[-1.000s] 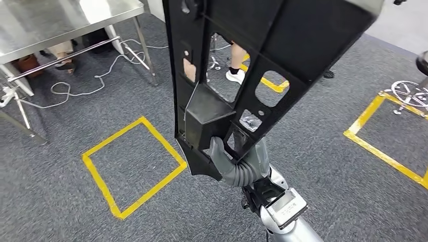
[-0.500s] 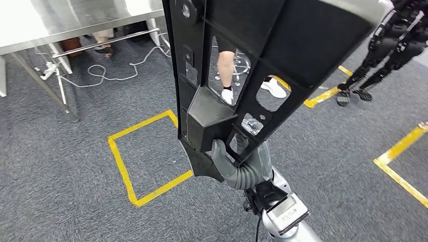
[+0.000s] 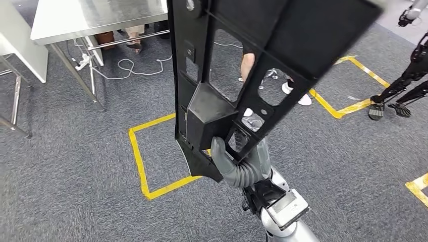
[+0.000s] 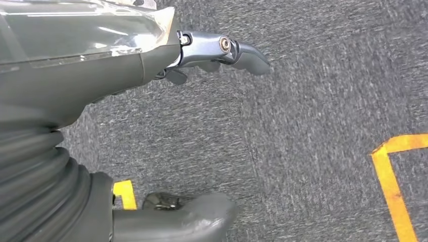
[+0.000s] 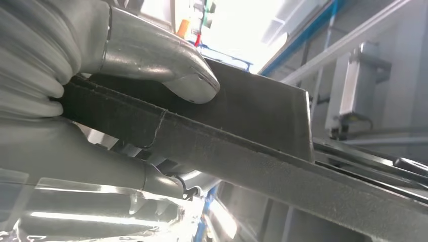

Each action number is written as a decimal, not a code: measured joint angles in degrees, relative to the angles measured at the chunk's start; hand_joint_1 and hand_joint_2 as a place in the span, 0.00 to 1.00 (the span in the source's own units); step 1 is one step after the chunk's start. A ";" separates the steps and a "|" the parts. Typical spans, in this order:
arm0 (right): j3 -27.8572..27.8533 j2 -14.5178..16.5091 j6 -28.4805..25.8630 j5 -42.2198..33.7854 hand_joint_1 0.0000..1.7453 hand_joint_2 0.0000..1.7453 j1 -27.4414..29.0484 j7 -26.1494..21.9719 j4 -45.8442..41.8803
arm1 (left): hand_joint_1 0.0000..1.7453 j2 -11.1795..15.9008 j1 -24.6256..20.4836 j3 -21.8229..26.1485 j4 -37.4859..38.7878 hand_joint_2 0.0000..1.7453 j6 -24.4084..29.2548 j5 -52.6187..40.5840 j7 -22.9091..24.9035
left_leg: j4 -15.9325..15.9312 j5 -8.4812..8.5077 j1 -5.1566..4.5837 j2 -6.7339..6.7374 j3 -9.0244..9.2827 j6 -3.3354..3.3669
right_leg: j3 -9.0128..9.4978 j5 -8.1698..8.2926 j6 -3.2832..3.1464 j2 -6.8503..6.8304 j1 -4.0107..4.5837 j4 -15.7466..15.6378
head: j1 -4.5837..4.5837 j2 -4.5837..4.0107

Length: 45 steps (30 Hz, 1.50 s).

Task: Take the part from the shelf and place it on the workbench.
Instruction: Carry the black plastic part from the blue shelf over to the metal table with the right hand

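The black part [image 3: 252, 55] is held upright above the grey carpet [image 3: 75, 191] by the right hand [image 3: 237, 164], thumb and fingers [image 5: 166, 75] clamped on its lower edge. The left hand [image 4: 151, 101] is held released, grasping nothing.
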 joint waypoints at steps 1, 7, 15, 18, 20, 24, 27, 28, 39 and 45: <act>-0.01 0.05 -0.01 -0.04 1.00 1.00 0.03 0.11 0.07 | 0.00 0.00 0.04 0.01 0.00 1.00 -0.08 0.00 -0.02 | 0.27 0.49 0.09 0.09 -0.14 -0.07 | 0.02 -0.03 -0.01 -0.32 0.04 0.01 | 0.00 0.00; -0.11 0.49 -0.12 -0.04 1.00 1.00 -0.03 0.21 0.17 | 0.00 0.20 0.01 0.04 -0.01 1.00 -1.37 0.00 -0.21 | -15.62 7.14 -0.26 0.99 8.52 0.80 | 0.23 -0.55 0.53 -0.96 1.01 0.19 | 0.10 0.00; -0.58 0.49 -0.33 0.41 1.00 1.00 0.00 0.29 0.17 | 0.00 0.12 -0.01 0.04 -0.01 1.00 -2.84 -0.03 -0.40 | -15.63 7.25 -1.46 0.62 8.38 1.70 | 0.24 -0.43 1.35 -1.05 1.05 0.05 | 0.16 0.00; -0.58 0.49 -0.33 0.44 1.00 1.00 0.00 0.31 0.17 | 0.00 0.08 -0.03 0.04 -0.01 1.00 -2.75 -0.02 -0.40 | -15.63 7.25 -1.54 0.62 8.37 1.85 | 0.28 -0.40 1.54 -1.05 0.96 -0.06 | 0.16 0.00; -0.58 0.49 -0.32 0.44 1.00 1.00 -0.01 0.32 0.17 | 0.00 0.05 -0.03 0.04 -0.01 1.00 -2.75 -0.02 -0.40 | -15.59 7.20 -1.58 0.62 8.34 1.97 | 0.32 -0.36 1.60 -1.06 0.90 -0.11 | 0.16 0.00; -0.57 0.92 0.04 0.52 1.00 1.00 -0.13 0.51 0.18 | 0.00 0.08 -0.09 0.10 -0.04 1.00 -2.74 0.18 -0.29 | -16.70 7.35 -1.14 0.46 8.94 3.54 | 0.58 -0.33 2.87 -1.15 -0.01 -0.79 | 0.08 0.00; -0.57 1.11 0.20 0.56 1.00 1.00 -0.31 0.58 0.30 | 0.00 -0.14 -0.25 0.14 -0.06 1.00 -2.71 0.33 -0.19 | -18.14 8.10 -0.38 0.17 10.11 4.04 | -2.90 -3.83 2.34 0.04 0.16 6.67 | 0.35 0.00; -0.58 1.09 0.27 0.58 1.00 1.00 -0.30 0.60 0.39 | 0.00 -0.16 -0.30 0.16 -0.05 1.00 -2.70 0.37 -0.19 | -18.15 8.11 -0.33 0.01 10.14 4.08 | -5.12 -5.48 2.15 0.33 0.09 10.90 | 0.38 0.00; -0.56 1.13 1.61 1.33 1.00 1.00 -0.31 0.79 1.08 | 0.00 -0.09 -0.04 0.90 -0.03 1.00 -2.73 -0.08 -0.15 | -15.61 5.71 0.57 -1.38 9.92 0.44 | -0.93 -0.35 2.36 0.94 -0.81 1.33 | 0.34 0.00; -0.57 1.32 2.09 1.27 1.00 1.00 -0.31 0.95 1.16 | 0.00 -0.11 -0.02 0.96 -0.03 1.00 -2.58 -0.24 -0.09 | 1.57 -0.88 0.62 0.11 0.31 0.33 | -0.18 -1.12 0.64 0.74 0.40 1.31 | 0.25 0.00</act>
